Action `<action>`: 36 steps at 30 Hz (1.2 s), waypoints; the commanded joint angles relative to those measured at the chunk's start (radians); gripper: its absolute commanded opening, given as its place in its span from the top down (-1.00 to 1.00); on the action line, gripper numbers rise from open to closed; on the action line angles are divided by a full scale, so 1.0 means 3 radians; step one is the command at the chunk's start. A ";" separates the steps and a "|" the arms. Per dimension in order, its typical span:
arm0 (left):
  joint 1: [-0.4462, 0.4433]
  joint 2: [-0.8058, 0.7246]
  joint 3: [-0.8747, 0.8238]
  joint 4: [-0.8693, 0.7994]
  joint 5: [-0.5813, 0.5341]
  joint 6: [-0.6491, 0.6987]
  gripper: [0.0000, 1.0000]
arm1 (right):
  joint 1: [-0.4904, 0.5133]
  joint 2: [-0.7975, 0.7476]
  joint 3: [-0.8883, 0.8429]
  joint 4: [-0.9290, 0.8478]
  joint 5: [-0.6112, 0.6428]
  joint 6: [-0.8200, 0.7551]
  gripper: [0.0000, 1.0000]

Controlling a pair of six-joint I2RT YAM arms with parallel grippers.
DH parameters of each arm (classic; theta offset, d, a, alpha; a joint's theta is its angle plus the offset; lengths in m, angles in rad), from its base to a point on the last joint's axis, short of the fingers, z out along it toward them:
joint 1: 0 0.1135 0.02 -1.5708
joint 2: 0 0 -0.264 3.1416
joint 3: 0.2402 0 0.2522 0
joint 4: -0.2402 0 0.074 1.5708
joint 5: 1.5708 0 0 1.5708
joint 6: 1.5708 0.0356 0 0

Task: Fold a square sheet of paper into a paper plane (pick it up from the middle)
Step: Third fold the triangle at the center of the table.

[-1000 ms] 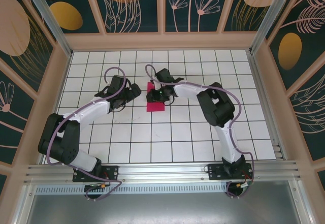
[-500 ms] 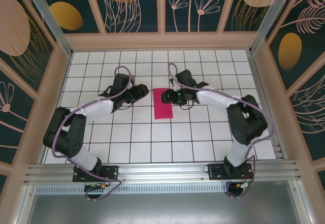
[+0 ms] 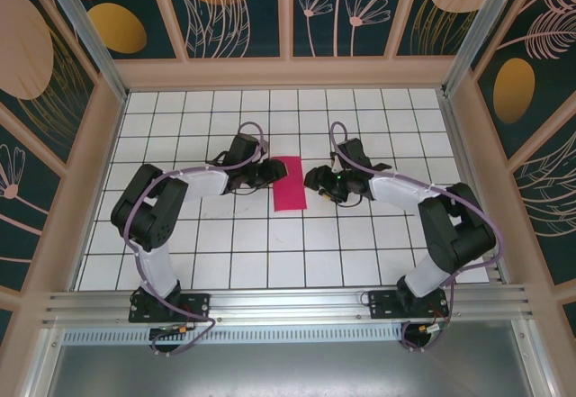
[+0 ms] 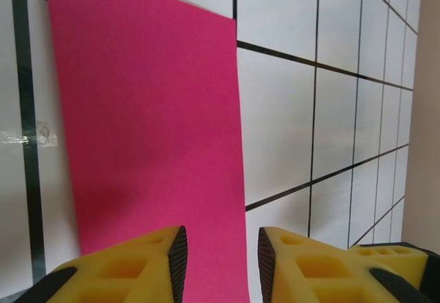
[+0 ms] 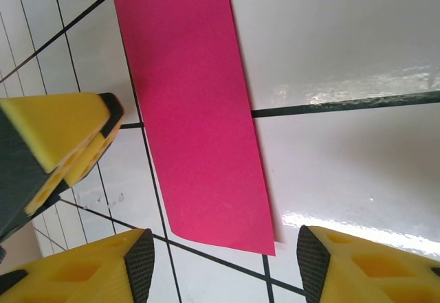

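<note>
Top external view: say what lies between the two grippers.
The pink paper lies flat between the left gripper and the right gripper, in the top view.

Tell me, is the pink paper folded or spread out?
Folded, apparently: the pink paper lies flat on the table as a narrow rectangle, much longer than wide, not a square.

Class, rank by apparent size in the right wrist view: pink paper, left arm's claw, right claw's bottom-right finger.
1. Magenta-pink paper sheet.
2. Left arm's yellow foam claw.
3. Right claw's bottom-right yellow finger; cropped and near the camera, so 2 and 3 are unsure.
</note>
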 commanded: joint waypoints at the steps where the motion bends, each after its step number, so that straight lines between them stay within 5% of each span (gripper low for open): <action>1: -0.0001 0.0090 0.0090 -0.0053 0.0007 0.0008 0.28 | 0.0023 0.0101 -0.0010 0.0142 -0.0145 0.0116 -0.16; 36: -0.0002 0.0345 0.0131 -0.0432 -0.0247 0.0017 0.30 | 0.0238 0.0482 -0.0060 0.0342 -0.0481 0.0136 0.12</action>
